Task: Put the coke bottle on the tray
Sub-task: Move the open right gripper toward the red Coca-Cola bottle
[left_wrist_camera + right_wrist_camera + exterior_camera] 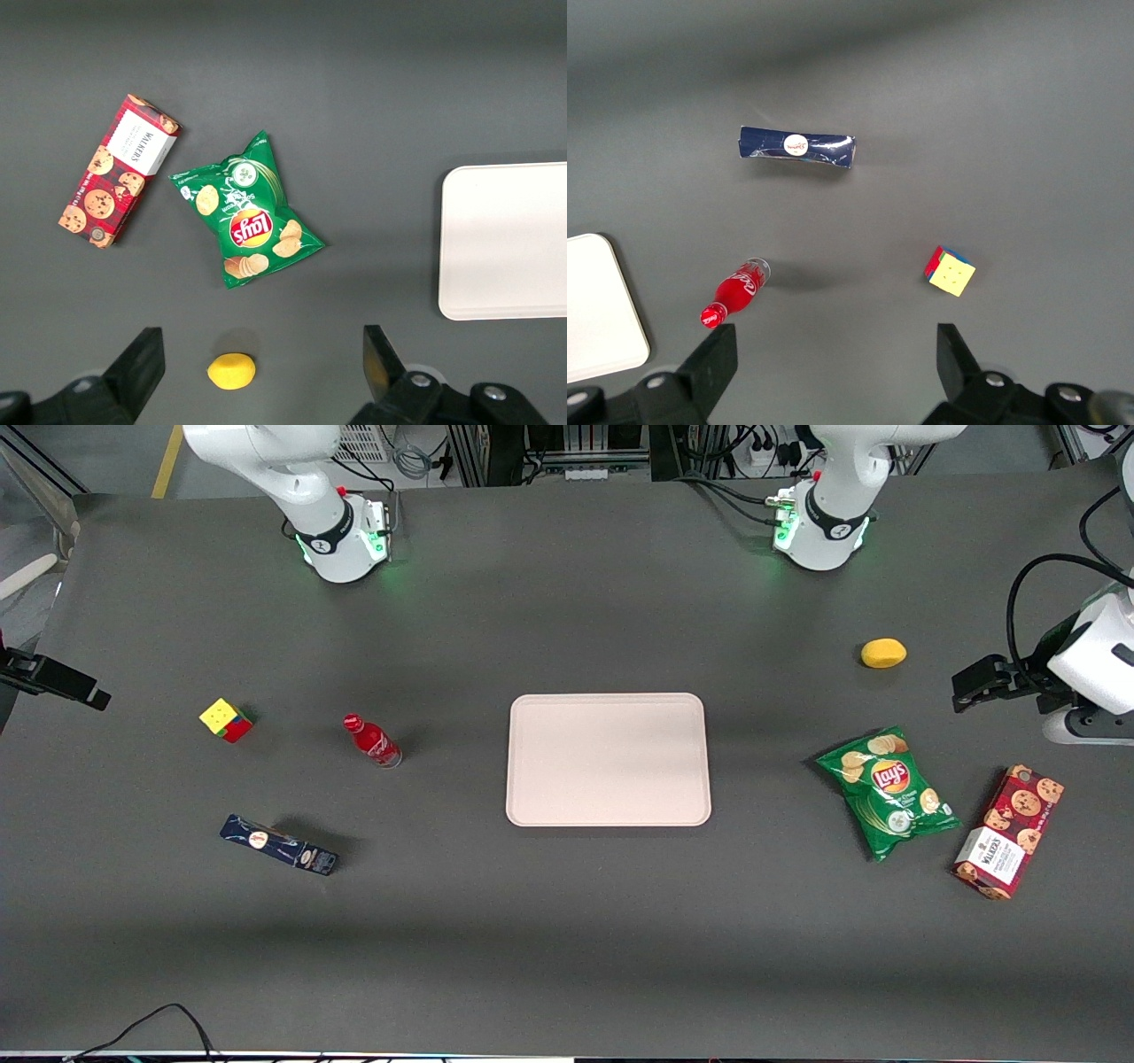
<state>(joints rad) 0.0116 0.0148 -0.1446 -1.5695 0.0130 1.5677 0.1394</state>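
Note:
The coke bottle (372, 741), small and red with a red cap, lies on its side on the dark table between the tray and a colour cube. It also shows in the right wrist view (738, 292), its cap close to one finger. The pale pink tray (608, 698) lies flat at the table's middle with nothing on it; a corner of the tray (594, 305) shows in the right wrist view. My right gripper (835, 341) is open and empty, held above the table at the working arm's end (93, 695), apart from the bottle.
A colour cube (227, 719) sits beside the bottle, toward the working arm's end. A dark blue box (279, 845) lies nearer the front camera than the bottle. A green chips bag (889, 790), a cookie box (1008, 831) and a yellow lemon (883, 653) lie toward the parked arm's end.

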